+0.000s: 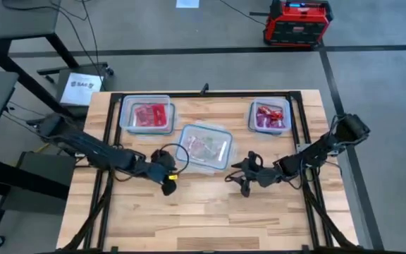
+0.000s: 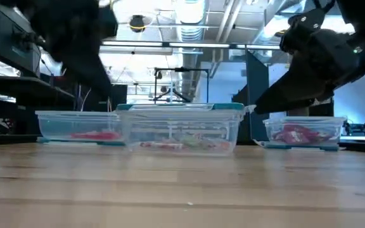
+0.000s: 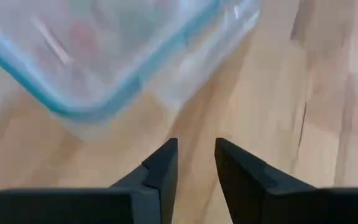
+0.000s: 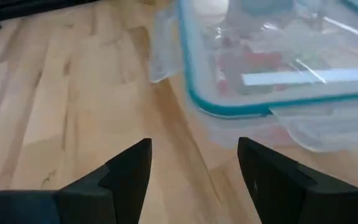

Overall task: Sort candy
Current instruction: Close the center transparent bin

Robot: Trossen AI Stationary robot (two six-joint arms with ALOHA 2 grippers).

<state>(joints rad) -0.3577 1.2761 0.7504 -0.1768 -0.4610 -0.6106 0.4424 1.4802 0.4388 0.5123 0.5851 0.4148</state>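
Three clear containers with bluish rims stand on the wooden table. The far-left one (image 1: 146,114) holds red candy (image 1: 150,115). The far-right one (image 1: 270,116) holds red and pink candy (image 1: 268,117). The lidded middle one (image 1: 205,146) holds mixed candy (image 2: 182,144). My left gripper (image 1: 169,180) hovers near that container's near-left corner (image 3: 86,112), open by a narrow gap with nothing between its fingers. My right gripper (image 1: 235,180) is open wide beside its near-right corner (image 4: 229,112), also with nothing between its fingers.
Black frame rails (image 1: 108,127) run along the table's left, right and far sides. Bare wood (image 1: 203,219) stretches toward the near edge. A red box (image 1: 296,22) sits on the floor beyond the table, and a paper sheet (image 1: 83,88) lies off the far-left corner.
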